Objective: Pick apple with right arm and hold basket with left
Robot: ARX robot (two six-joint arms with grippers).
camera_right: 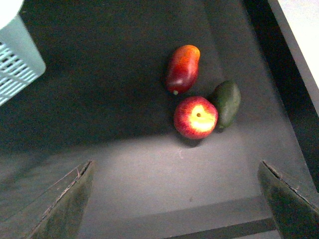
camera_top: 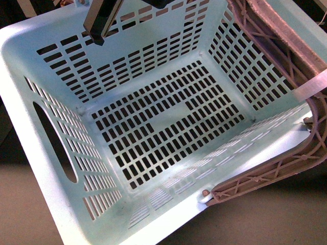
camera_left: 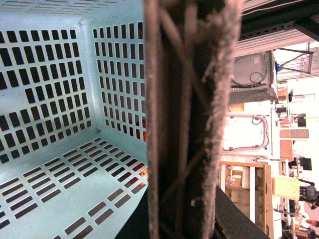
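Plastic, pale mint and pierced with rows of rectangular slots, forms the basket point(camera_top: 20, 92), and the left gripper point(camera_left: 182, 221) is clamped on its brownish ribbed handle point(camera_left: 189, 99). The apple point(camera_right: 196, 117), round and glossy red with a yellow blush, lies on a dark matte surface point(camera_right: 109, 124). It touches a smooth oval green fruit point(camera_right: 227, 103) and sits just beside an elongated red-orange fruit point(camera_right: 183, 68), under the right gripper point(camera_right: 174, 204), whose fingers are spread wide.
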